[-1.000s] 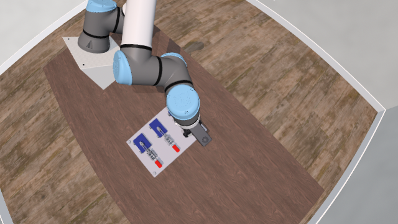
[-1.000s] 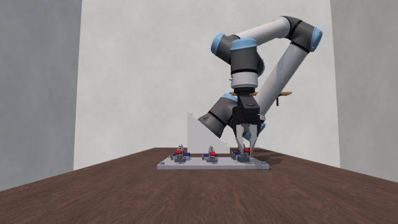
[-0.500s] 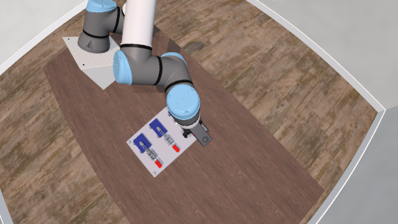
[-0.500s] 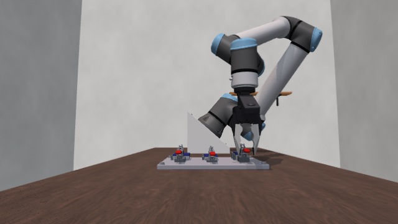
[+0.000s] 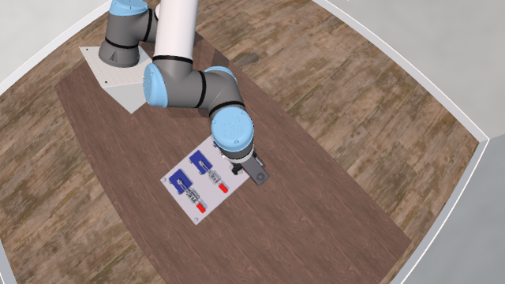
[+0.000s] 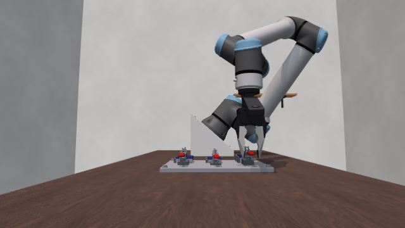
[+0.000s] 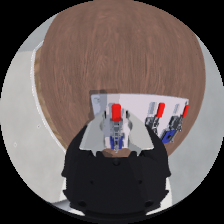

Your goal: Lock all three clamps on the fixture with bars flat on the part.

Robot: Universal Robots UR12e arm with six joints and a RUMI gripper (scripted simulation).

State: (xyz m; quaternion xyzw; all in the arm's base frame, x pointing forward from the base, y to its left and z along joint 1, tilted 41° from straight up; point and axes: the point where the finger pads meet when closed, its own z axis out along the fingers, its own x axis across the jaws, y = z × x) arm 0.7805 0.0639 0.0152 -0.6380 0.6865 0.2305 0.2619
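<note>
We see the fixture plate [image 5: 221, 197] [image 6: 190, 170] [image 7: 137, 102] on the bench [image 5: 300, 205] [image 6: 202, 199] [image 7: 120, 55], all three handles low, locks unconfirmed; gripper [image 6: 250, 156] [image 7: 116, 111] partly open, apparently gripping nothing, around the clamp [image 6: 247, 159] [image 7: 116, 129] at plate's end, probably still needing a check.

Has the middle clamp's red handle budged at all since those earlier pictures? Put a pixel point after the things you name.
No. In the top and exterior views, the middle clamp's red handle [image 5: 223, 188] [image 6: 216, 156] [image 7: 160, 110] keeps the same place against the pale plate [image 5: 213, 199] [image 6: 215, 170] [image 7: 140, 100], with no visible shift either way.
</note>
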